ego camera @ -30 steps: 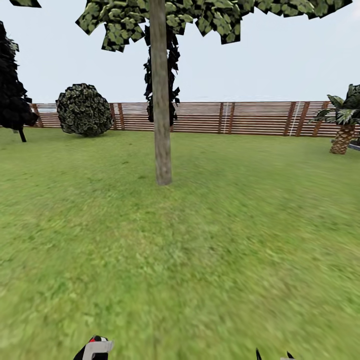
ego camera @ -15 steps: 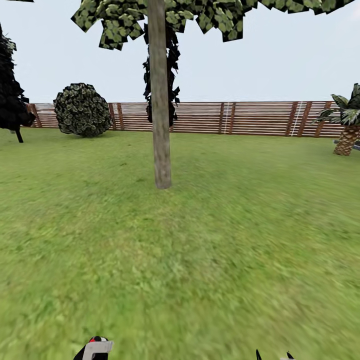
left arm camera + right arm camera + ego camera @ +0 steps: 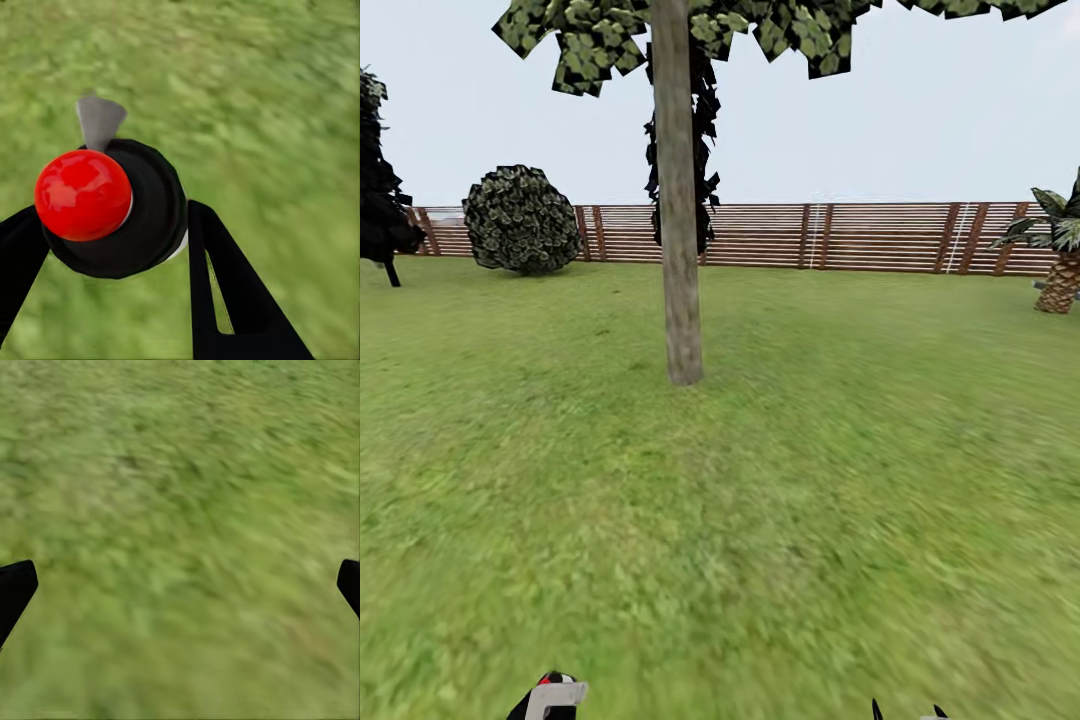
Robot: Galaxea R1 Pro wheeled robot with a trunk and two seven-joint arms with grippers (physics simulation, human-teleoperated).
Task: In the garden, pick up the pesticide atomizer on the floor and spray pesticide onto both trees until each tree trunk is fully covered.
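Observation:
A tall tree stands ahead on the lawn, its thick grey-tan tree trunk (image 3: 679,250) rising to a blocky green canopy (image 3: 690,30). I see no white specks on the bark. My left gripper (image 3: 112,217) is shut on the pesticide atomizer (image 3: 139,217), a black-capped bottle with a red knob (image 3: 82,195) and a grey nozzle (image 3: 99,120). Its top peeks in at the head view's lower edge as the atomizer (image 3: 557,692). My right gripper (image 3: 180,585) is open over bare grass, with its tips (image 3: 905,712) low in the head view.
A brown slat fence (image 3: 840,237) closes the far side of the grass floor (image 3: 760,520). A round bush (image 3: 523,220) and a dark tree (image 3: 375,180) stand at the left, a palm-like plant (image 3: 1060,265) at the right. A dark columnar tree (image 3: 700,160) rises behind the trunk.
The whole view has shifted: the camera has moved closer to the tree, whose trunk base now sits lower in the picture. Both grippers hold the same places in view.

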